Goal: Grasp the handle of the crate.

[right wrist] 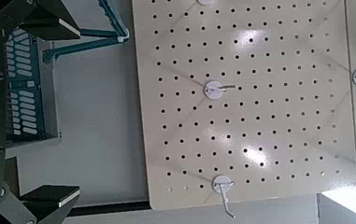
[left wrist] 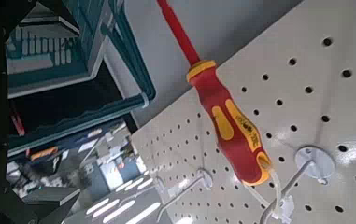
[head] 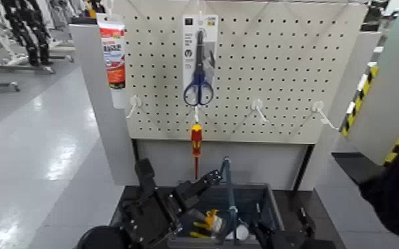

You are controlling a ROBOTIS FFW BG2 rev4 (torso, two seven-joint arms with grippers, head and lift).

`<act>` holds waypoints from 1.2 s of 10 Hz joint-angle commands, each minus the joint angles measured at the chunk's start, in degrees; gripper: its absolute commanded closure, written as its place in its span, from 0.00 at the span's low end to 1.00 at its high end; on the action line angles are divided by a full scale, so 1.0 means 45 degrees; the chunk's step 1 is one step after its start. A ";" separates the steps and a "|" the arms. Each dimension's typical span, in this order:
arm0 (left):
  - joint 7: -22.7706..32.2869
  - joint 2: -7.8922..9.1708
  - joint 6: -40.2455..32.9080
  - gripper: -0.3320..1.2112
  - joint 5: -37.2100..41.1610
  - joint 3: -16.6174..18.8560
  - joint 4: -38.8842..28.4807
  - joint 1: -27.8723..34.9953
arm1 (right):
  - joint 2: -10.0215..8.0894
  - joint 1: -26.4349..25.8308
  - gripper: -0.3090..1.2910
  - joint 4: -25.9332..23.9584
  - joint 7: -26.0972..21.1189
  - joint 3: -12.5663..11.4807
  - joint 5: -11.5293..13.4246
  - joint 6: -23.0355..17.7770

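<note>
Item: the crate [head: 268, 199], dark grey-blue, sitting low at the foot of the white pegboard stand [head: 275, 73], with small items inside (yellow and white, not identifiable). The handle [head: 228, 189] is rising as a thin arch across the crate's middle, its top just right of the shaft of the red-and-yellow screwdriver [head: 196, 142] hanging from the board.

Item: the left gripper [head: 199, 189], dark, is reaching over the crate's left rim, its fingertip area lying just beside the handle on the left and not visibly around it. Whether its fingers are spread or closed cannot be told.

Item: the right gripper [head: 278, 235] is showing only as dark parts at the crate's near right edge; its finger state cannot be told either.

Risk, as a judgement: the bar is thin, so a closure slightly off line is likely to miss or push the arch sideways, tilting the crate. The screwdriver and the scissors [head: 199, 76] above are hanging close to the handle's top (a high approach could knock them off their hooks).
</note>
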 commanded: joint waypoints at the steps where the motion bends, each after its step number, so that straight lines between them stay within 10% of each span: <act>1: -0.0710 -0.0071 0.0910 0.29 0.0586 -0.0341 0.1145 -0.0920 | 0.0000 -0.0019 0.28 -0.0001 0.0000 0.0038 0.0000 0.0000; 9: -0.2859 -0.0188 0.2473 0.30 0.3164 -0.1493 0.3938 -0.2717 | 0.0000 -0.0117 0.27 0.0058 0.0039 0.0155 0.0000 0.0059; 12: -0.3035 -0.0247 0.2844 0.75 0.3867 -0.1747 0.4543 -0.2893 | 0.0000 -0.0117 0.27 0.0077 0.0039 0.0155 0.0000 0.0059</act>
